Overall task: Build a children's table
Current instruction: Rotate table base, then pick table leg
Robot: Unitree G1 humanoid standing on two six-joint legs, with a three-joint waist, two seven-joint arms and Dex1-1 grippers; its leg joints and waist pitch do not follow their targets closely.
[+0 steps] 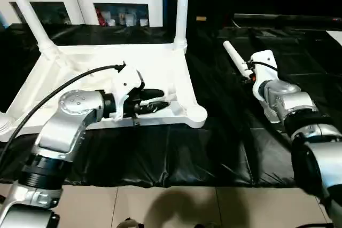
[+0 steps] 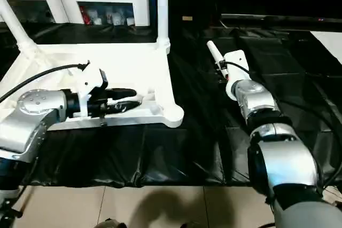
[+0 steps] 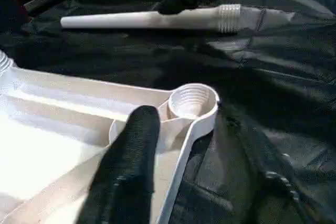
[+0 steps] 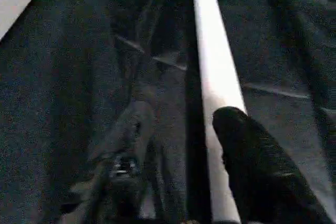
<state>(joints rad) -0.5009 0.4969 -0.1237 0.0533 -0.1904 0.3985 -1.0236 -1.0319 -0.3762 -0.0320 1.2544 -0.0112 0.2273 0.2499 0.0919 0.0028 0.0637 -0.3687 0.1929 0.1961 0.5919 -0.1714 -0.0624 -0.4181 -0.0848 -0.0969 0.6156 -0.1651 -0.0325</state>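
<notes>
Head view: tabletop (image 1: 107,78) upside down on black sheet (image 1: 214,153), at 10 o'clock; two legs (image 1: 181,4) screwed in upright. Left gripper (image 1: 157,100) over its near rim, partly open.
Left wrist: empty corner socket (image 3: 191,102) beyond finger (image 3: 131,161); loose leg (image 3: 152,19) at 12.
Right wrist: right gripper (image 4: 178,145) apart, astride loose leg.
</notes>
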